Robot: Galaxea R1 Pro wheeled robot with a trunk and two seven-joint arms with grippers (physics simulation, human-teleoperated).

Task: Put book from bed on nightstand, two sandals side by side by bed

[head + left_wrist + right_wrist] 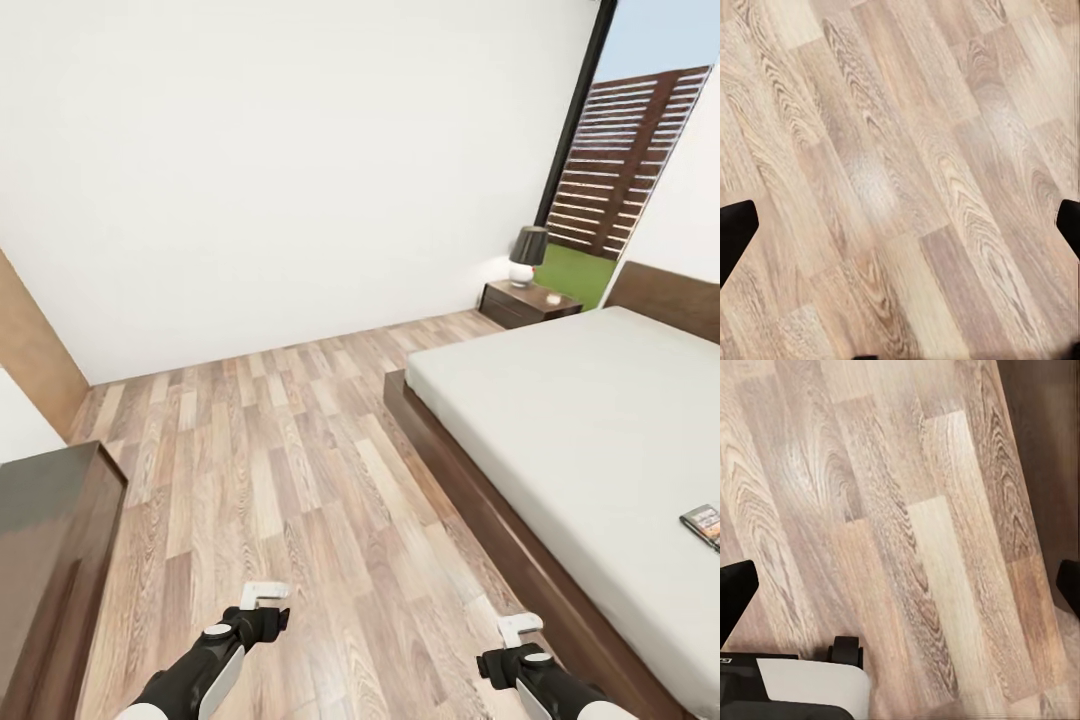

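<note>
Both arms reach forward low at the near edge of the head view, black forearms with white covers. The left gripper [266, 594] and the right gripper [520, 628] each hold nothing, fingers spread wide apart, pointing down at the floor [300, 480].

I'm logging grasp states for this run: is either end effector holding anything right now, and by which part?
Nothing is held. The left end effector and right end effector are both open over the wooden floor; the book lies on the bed.
</note>
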